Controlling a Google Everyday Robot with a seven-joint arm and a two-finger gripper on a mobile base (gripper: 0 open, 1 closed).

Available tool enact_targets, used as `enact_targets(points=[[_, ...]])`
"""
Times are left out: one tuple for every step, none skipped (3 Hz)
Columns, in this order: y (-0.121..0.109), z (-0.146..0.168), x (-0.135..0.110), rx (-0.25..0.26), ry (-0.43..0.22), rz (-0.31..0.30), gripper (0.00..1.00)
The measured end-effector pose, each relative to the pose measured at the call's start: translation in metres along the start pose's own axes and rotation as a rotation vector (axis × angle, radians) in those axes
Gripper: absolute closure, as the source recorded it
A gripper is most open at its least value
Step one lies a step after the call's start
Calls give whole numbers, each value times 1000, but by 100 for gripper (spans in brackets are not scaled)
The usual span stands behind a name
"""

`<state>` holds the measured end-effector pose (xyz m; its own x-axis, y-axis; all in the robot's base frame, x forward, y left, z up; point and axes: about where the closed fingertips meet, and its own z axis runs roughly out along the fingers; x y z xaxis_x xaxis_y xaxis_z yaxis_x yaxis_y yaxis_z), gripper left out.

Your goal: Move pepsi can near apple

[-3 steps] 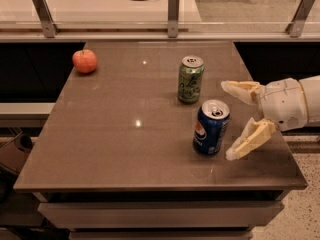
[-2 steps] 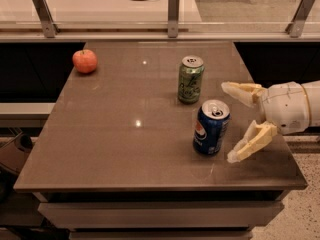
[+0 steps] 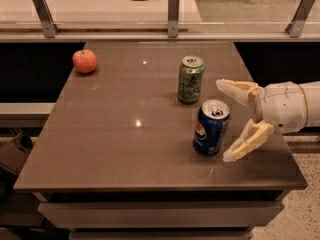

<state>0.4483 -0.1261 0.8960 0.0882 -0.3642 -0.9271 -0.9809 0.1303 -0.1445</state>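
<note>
The blue pepsi can (image 3: 211, 127) stands upright on the brown table (image 3: 125, 134), right of centre and near the front. The red-orange apple (image 3: 85, 61) sits at the table's far left corner, far from the can. My gripper (image 3: 226, 120) reaches in from the right, open, just to the right of the pepsi can. One fingertip (image 3: 222, 85) is behind the can and the other lies in front and to its right. The fingers are wide apart and hold nothing.
A green can (image 3: 190, 79) stands upright just behind the pepsi can, between it and the table's back edge. A glass railing with metal posts (image 3: 173, 11) runs behind the table. The table's right edge is under my wrist.
The gripper has shifted very slightly to the left. The cans and the apple have not moved.
</note>
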Motion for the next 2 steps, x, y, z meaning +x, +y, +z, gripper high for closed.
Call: enact_targets(points=[[6, 6, -3, -10, -34, 8, 0], [11, 17, -7, -28, -59, 12, 0]])
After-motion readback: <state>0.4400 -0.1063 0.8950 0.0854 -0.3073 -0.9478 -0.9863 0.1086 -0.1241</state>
